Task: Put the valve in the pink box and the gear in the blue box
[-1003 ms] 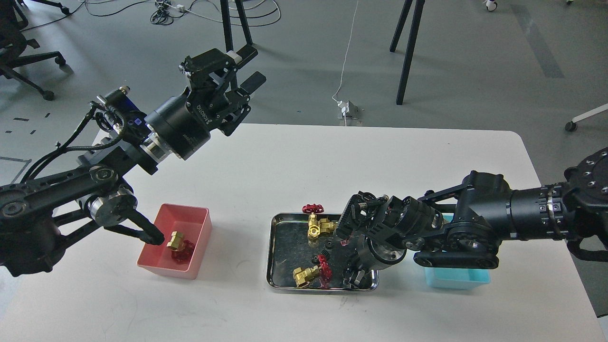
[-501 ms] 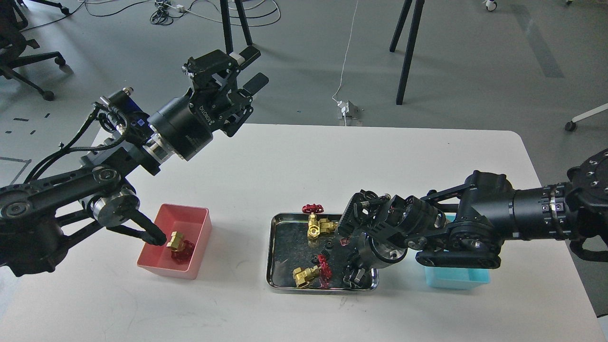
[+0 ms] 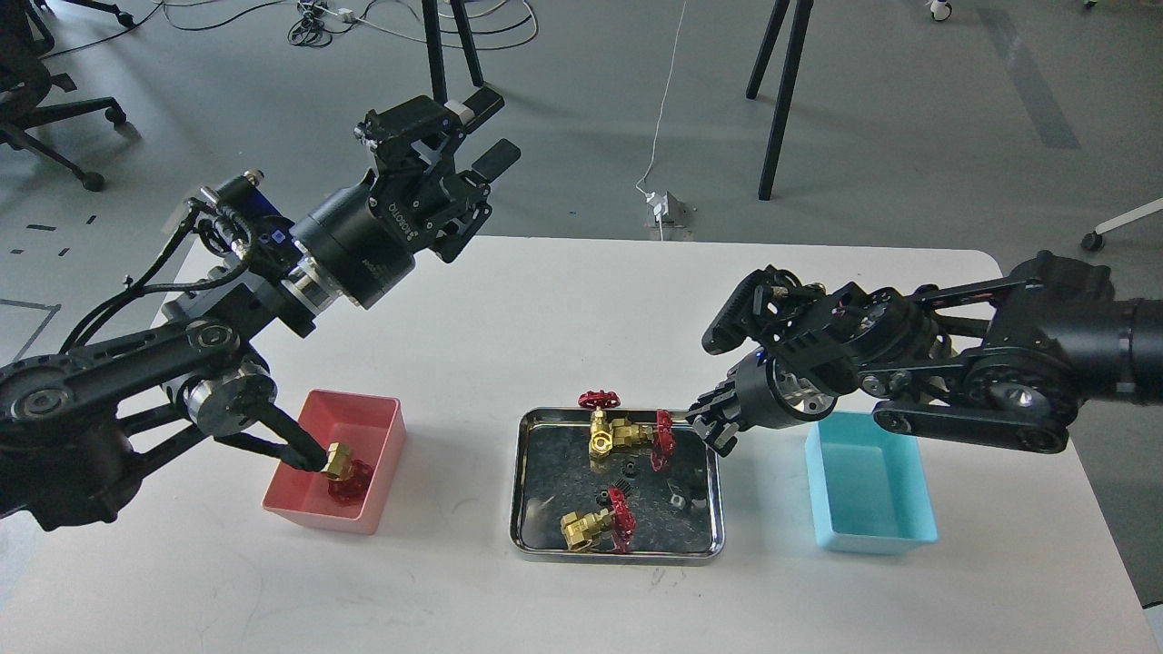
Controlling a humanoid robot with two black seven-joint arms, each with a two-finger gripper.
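One brass valve (image 3: 343,468) with a dark red handwheel lies in the pink box (image 3: 350,405) at the left. Two or three more valves lie in the steel tray (image 3: 524,481): one group at the back (image 3: 611,431) and one at the front (image 3: 592,525). Tiny black gears (image 3: 625,470) lie between them. The blue box (image 3: 870,536) stands right of the tray and looks empty. My left gripper (image 3: 486,127) is open and empty, raised high over the table's far left. My right gripper (image 3: 711,427) hangs over the tray's right rim; its dark fingertips cannot be told apart.
A thick link of my left arm (image 3: 273,436) reaches over the pink box's left wall. Tripod legs (image 3: 781,100), cables and a power block (image 3: 661,211) are on the floor beyond the table's far edge.
My right gripper has lifted out of the tray's front right part and drawn back to the right, uncovering the blue box and more of the tray. My left arm has barely shifted.
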